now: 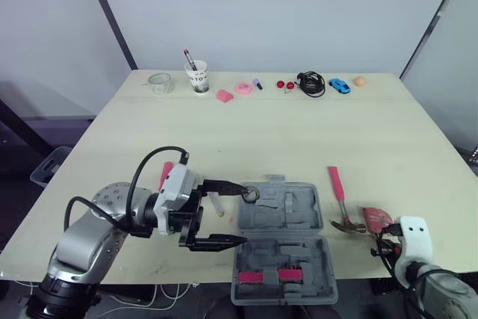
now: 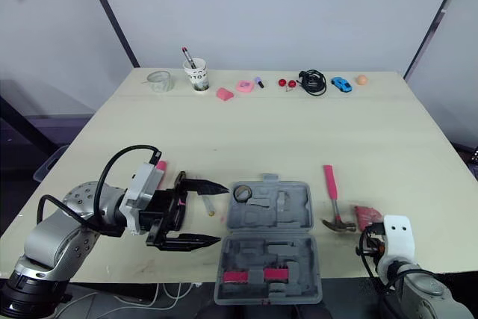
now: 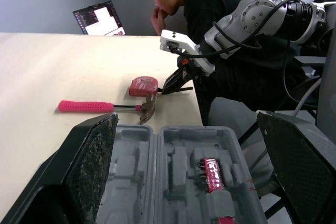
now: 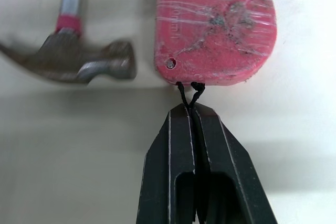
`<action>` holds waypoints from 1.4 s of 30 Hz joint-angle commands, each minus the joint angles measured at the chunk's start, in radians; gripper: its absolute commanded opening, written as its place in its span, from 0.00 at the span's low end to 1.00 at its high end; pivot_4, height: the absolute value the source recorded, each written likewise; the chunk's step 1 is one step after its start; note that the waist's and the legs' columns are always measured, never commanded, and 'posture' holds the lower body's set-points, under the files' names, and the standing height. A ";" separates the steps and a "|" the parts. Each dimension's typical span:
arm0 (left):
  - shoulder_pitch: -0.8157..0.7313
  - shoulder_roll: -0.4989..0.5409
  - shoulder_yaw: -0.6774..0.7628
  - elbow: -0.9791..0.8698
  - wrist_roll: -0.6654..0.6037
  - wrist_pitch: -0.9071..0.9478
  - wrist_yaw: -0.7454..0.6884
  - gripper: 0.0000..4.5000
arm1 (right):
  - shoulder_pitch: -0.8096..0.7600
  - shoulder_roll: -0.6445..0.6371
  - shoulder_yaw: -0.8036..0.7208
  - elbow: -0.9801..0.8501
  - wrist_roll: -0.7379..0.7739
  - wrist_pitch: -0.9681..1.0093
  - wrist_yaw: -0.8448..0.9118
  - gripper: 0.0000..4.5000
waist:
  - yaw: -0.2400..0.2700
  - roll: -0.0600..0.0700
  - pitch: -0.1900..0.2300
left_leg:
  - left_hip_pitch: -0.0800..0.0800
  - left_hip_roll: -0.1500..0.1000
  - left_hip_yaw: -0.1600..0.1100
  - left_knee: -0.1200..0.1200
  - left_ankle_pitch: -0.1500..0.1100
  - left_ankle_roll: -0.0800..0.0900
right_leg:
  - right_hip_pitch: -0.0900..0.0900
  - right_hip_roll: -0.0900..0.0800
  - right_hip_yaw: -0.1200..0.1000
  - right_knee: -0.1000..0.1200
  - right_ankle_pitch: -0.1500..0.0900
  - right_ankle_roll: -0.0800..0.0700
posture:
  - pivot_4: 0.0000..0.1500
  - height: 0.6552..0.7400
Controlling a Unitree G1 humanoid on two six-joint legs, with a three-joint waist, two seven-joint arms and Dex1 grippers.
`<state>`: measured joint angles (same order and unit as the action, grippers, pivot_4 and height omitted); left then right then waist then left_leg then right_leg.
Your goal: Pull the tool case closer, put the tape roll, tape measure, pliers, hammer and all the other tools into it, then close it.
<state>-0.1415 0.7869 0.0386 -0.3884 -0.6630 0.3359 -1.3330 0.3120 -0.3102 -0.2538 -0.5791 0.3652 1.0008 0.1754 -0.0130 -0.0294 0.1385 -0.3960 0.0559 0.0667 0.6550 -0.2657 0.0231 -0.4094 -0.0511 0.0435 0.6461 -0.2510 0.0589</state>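
Now the right gripper (image 4: pixel 191 109) is pinched tight on the thin black cord (image 4: pixel 187 92) of the red plastic tape measure (image 4: pixel 212 30), likely to lift it. It lies at 3 o'clock from the open grey plastic tool case (image 1: pixel 299 207). The left gripper (image 1: pixel 237 214) gapes wide at 9 o'clock.

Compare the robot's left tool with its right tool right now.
The left tool is open wide, facing the open grey plastic tool case and holding nothing; the right tool is shut, pinching the black cord of the red tape measure. Both have two black fingers.
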 commanded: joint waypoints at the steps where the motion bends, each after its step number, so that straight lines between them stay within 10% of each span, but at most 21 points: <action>1: -0.015 0.006 0.006 0.003 0.003 -0.021 -0.017 1.00 | 0.010 -0.009 -0.010 -0.031 0.007 0.012 0.005 0.01 | 0.000 0.000 0.000 | 0.000 0.000 0.000 0.000 0.000 0.000 | 0.000 0.000 0.000 0.000 0.000 0.000 | 1.00 1.00; 38: -0.015 0.003 -0.002 0.032 0.020 -0.052 -0.043 1.00 | 0.096 -0.064 -0.012 -0.114 0.017 0.107 0.063 0.01 | 0.001 -0.001 0.000 | 0.000 0.000 -0.001 0.000 0.000 0.000 | 0.000 0.000 0.000 0.000 0.000 0.000 | 1.00 1.00; 42: -0.020 0.008 0.002 0.038 0.019 -0.050 -0.053 1.00 | 0.116 -0.090 -0.019 -0.134 0.025 0.100 0.094 0.35 | 0.001 0.000 0.000 | 0.000 0.000 -0.001 0.000 0.000 0.000 | 0.000 0.000 0.000 0.000 0.000 0.000 | 1.00 1.00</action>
<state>-0.1528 0.7870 0.0301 -0.3417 -0.6322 0.2966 -1.3751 0.4114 -0.3819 -0.2528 -0.6891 0.3830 1.1051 0.2561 -0.0119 -0.0298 0.1383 -0.3964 0.0558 0.0658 0.6552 -0.2657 0.0231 -0.4093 -0.0508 0.0432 0.6460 -0.2510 0.0588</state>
